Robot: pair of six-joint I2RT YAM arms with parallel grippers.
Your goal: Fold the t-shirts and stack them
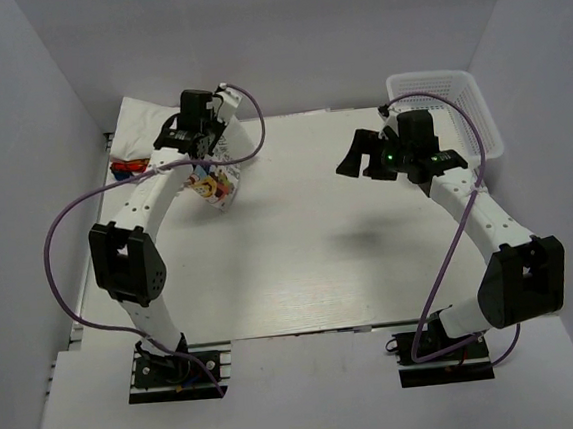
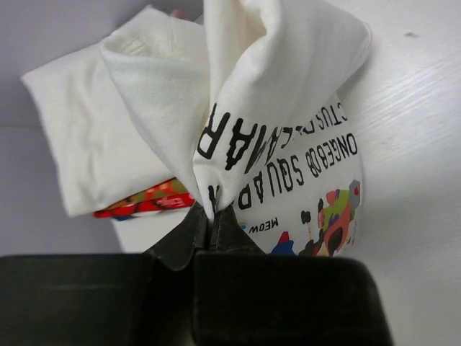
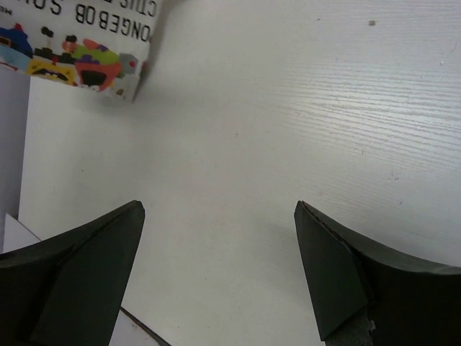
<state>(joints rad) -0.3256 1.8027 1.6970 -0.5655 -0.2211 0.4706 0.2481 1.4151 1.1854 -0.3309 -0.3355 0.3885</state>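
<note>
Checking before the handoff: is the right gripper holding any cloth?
No, the right gripper stands wide open above the table, nothing between its jaws.

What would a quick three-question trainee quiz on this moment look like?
1. True or false: the right gripper is shut on a t-shirt.
2. What does the left gripper pinch? A) nothing B) the printed white t-shirt C) the mesh basket
3. Fill in: the other t-shirts lie at the far ___ corner of the table.

Key: 1 false, it is open over bare table; 2 B; 3 left.
</note>
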